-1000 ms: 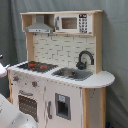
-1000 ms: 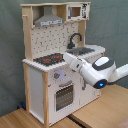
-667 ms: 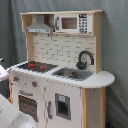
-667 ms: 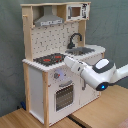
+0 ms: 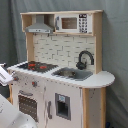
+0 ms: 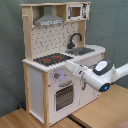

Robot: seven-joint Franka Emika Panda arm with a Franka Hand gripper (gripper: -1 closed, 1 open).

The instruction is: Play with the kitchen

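White and pale-wood, the kitchen point(image 6: 55, 65) has the gripper point(image 6: 70, 62) at its front panel above the oven door point(image 6: 64, 96), fingers' state untellable; next comes careful contact with a knob

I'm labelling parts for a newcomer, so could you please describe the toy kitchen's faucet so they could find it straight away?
Start at the toy kitchen, then look along its worktop to the sink beside the hob. The faucet rises behind the sink: a black arched spout, the only curved black piece against the pale tiled back wall.
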